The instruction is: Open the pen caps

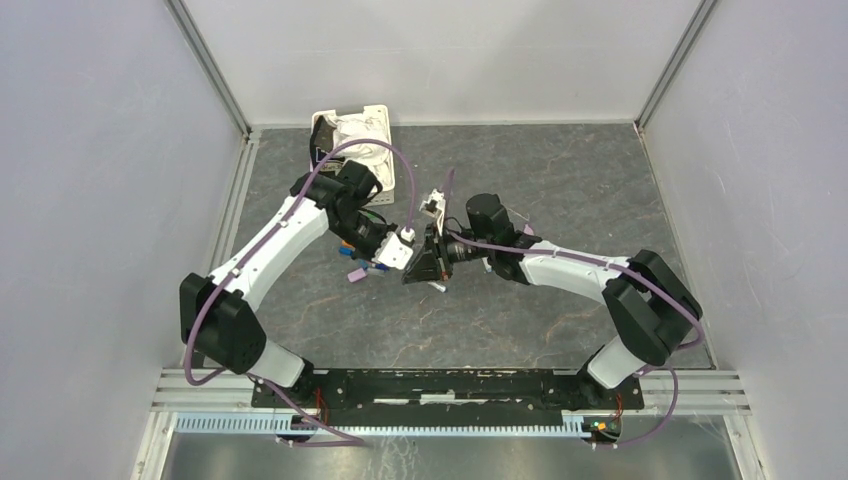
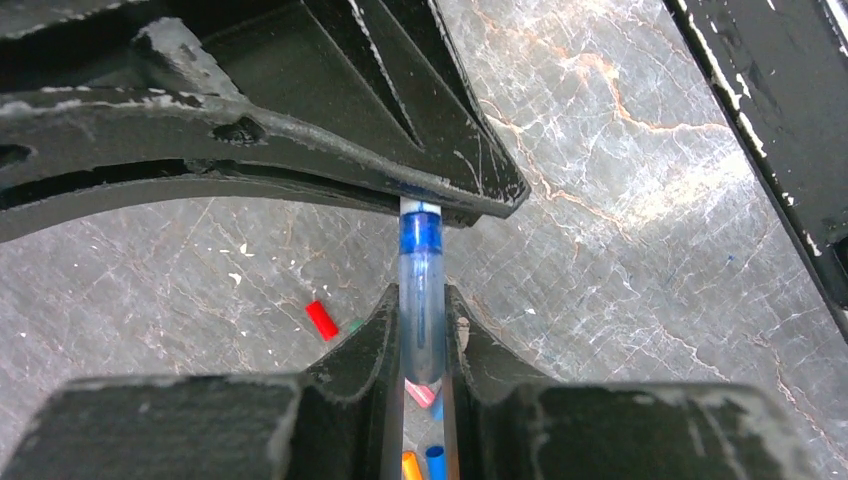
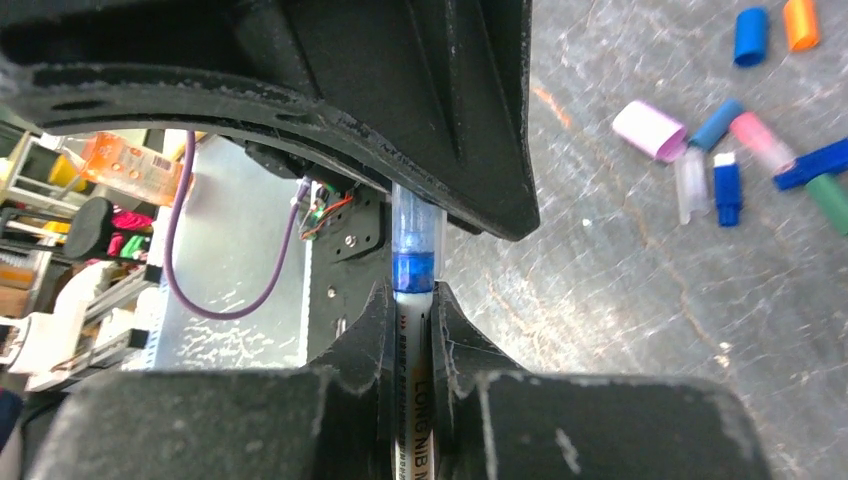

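Observation:
My two grippers meet at the table's middle and hold one pen between them. My left gripper [image 1: 392,254] [image 2: 421,305] is shut on the pen's translucent blue cap [image 2: 421,290]. My right gripper [image 1: 425,262] [image 3: 411,300] is shut on the white pen barrel [image 3: 411,400], printed "LONG NIB". The blue cap [image 3: 414,255] sits against the barrel's end, with no gap showing. Loose caps lie on the table: red [image 2: 321,320], orange [image 2: 412,466] and blue [image 2: 436,463]. In the right wrist view I see blue [image 3: 750,35], orange [image 3: 800,22], lilac [image 3: 650,130] and green [image 3: 830,200] ones.
A white slotted basket [image 1: 392,150] with white cloth stands at the back left, behind my left arm. A purple cap [image 1: 355,273] lies just left of the grippers. White walls close off the table's sides and back.

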Controlling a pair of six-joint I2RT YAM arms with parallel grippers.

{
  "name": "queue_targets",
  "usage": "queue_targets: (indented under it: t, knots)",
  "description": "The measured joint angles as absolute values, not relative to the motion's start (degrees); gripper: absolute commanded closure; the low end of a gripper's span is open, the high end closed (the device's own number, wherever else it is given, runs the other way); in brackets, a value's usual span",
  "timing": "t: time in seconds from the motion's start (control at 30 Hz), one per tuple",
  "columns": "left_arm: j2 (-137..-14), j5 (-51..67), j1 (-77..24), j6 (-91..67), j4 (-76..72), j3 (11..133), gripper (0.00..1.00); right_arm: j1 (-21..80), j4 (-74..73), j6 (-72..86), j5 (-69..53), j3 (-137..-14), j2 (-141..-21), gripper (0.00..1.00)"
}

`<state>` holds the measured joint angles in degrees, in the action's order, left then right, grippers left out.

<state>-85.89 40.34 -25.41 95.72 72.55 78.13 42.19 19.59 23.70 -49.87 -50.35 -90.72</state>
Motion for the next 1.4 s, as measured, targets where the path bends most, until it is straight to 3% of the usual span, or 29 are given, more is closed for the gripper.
queue_targets:
  t: [0.13,0.2,0.23,0.4,0.6,0.67,0.7,0.83,0.93,1.07,1.1,1.13,1.2,1.23,1.3,1.4]
  knots:
    - [-84.71,38.65,-26.3,95.68,70.72,75.92,0.98,42.26,17.52,24.75,-51.72,-51.57,-91.81,0.99]
    - [-83.05,37.23,-26.44,95.66,69.56,74.7,0.98,42.33,15.7,25.3,-52.86,-53.43,-92.84,0.82]
    - [-81.97,36.49,-26.5,95.64,68.88,73.89,0.98,42.44,14.92,25.43,-53.34,-54.19,-93.21,0.79]
    - [-77.95,29.78,-25.56,95.44,68.66,71.59,0.98,42.33,8.8,26.17,-57.01,-54.81,-93.38,0.77]
    - [-77.56,26.55,-24.69,94.59,68.97,71.42,0.98,41.67,4.64,27.7,-59.66,-53.6,-93.38,0.84]
    - [-77.56,25.56,-25.67,93.78,68.93,71.42,0.98,41.71,4.32,28.82,-60.12,-54.02,-93.38,0.63]
    - [-77.49,24.93,-26.3,93.41,68.88,71.42,0.98,41.78,4.08,29.43,-60.38,-54.22,-93.45,0.57]
    - [-76.77,23.62,-29.41,91.18,68.71,71.42,0.98,42.33,3.25,31.7,-61.58,-56.27,-94.65,0.51]
    - [-76.31,23.59,-30.89,89.84,68.69,71.42,0.98,43.22,3.16,32.36,-62.17,-59.83,-96.49,0.56]
    - [-76.23,23.62,-31.33,88.71,68.88,71.42,0.98,43.99,3.29,32.84,-62.5,-61.98,-97.47,0.88]
    - [-76.18,23.62,-31.33,88.51,69.01,71.42,0.91,44.07,3.27,32.62,-62.5,-61.98,-97.47,0.95]
    - [-76.09,23.66,-31.33,88.31,69.08,71.42,0.73,44.01,2.63,33.17,-61.78,-61.98,-97.49,1.0]
    - [-75.81,23.57,-31.44,88.14,68.88,71.42,0.36,43.83,2.48,33.17,-62.08,-61.91,-97.65,1.0]
    - [-75.81,23.59,-31.48,88.05,68.77,71.42,0.28,43.88,2.52,33.17,-62.22,-61.91,-97.65,1.0]
    - [-75.81,24.12,-31.48,87.37,68.62,71.42,0.22,44.1,2.46,33.23,-62.59,-61.91,-97.67,1.0]
    - [-75.81,25.19,-31.68,87.26,68.95,71.77,0.22,44.18,2.44,33.36,-63.2,-62.41,-98.15,1.0]
